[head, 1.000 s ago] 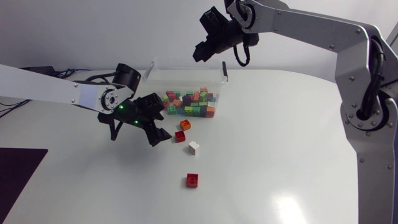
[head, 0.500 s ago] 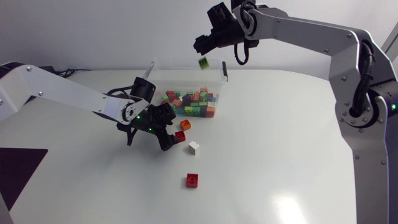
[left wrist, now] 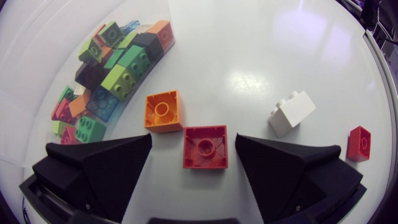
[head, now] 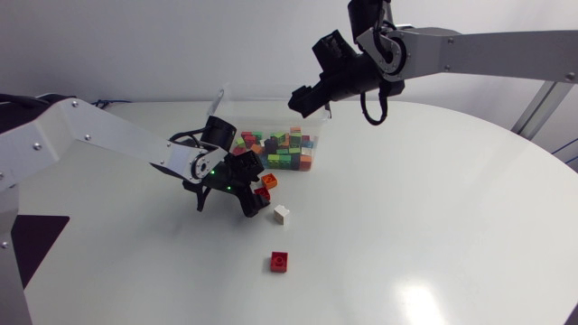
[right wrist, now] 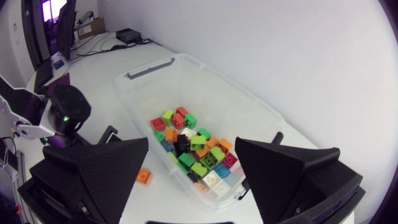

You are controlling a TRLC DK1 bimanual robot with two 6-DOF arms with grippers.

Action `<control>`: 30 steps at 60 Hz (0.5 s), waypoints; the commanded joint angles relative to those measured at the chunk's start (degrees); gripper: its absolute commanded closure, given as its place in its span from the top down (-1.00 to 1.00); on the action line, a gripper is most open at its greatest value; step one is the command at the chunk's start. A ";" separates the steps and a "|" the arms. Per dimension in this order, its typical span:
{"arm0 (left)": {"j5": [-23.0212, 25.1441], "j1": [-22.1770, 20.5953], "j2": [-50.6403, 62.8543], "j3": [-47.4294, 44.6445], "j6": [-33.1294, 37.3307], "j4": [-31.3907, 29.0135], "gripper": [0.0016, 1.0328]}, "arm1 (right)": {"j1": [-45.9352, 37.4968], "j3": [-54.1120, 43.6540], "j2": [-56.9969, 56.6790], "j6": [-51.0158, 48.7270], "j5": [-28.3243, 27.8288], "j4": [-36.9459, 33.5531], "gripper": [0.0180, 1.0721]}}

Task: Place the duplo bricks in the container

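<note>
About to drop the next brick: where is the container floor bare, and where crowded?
Bare: inside the container, between its dark handle and the brick pile. Crowded: the end nearest the right gripper. Outside, the open left gripper straddles a red brick, with an orange brick and white brick close.

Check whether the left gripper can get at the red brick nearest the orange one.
Likely yes: the left gripper is open, with the red brick lying free between its fingers; the orange brick sits just ahead of them.
</note>
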 commanded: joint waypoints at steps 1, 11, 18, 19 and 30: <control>0.48 -0.72 2.04 1.46 -0.45 0.03 0.53 | 1.91 -6.95 -3.21 -0.96 -0.47 0.67 0.93; 1.27 -1.42 2.74 1.46 -0.45 -0.50 -0.34 | 5.16 -15.21 -4.97 -1.48 -0.21 -0.38 0.93; 1.27 -1.69 2.13 0.67 0.08 -2.43 -0.38 | 7.27 -19.08 -5.24 -2.80 0.05 -2.05 0.93; 1.18 -1.69 1.78 0.41 0.08 -2.69 -0.38 | 7.53 -19.52 -5.15 -2.98 0.05 -2.31 0.93; 2.24 -0.37 -3.06 -1.88 0.87 -6.39 -0.39 | 9.20 -20.75 -4.27 -4.12 2.87 -5.48 0.93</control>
